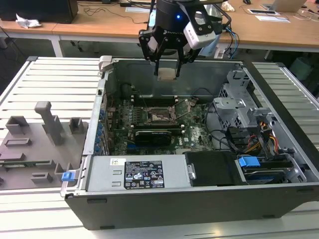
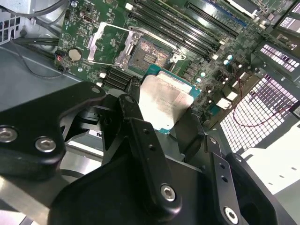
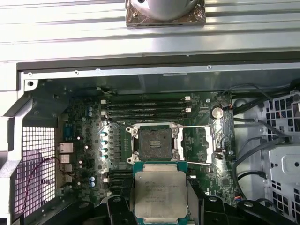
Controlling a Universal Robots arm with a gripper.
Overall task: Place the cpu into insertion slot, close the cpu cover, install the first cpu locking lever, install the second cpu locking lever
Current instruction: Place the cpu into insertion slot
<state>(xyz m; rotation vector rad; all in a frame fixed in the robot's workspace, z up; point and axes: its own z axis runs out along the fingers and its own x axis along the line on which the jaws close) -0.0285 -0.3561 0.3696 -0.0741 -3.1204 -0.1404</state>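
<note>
1. The gripper (image 1: pixel 167 69) is closed on the cpu (image 3: pixel 159 194), with its fingers (image 2: pixel 135 112) pinching two opposite edges. The chip hangs flat, metal top up, high above the open computer case (image 1: pixel 199 209).
2. The insertion slot (image 3: pixel 154 143) lies bare below, well apart from the chip, and the cpu cover (image 3: pixel 206 143) is swung open beside it.
3. An edge-only pinch may let the chip slip or tilt, and a drop onto the pin field would probably bend pins.
4. A small offset or rotation on descent would likely seat a corner on the metal rim.
5. The broad fingers may strike the raised cover or the memory slots (image 3: pixel 145 110) nearby.
</note>
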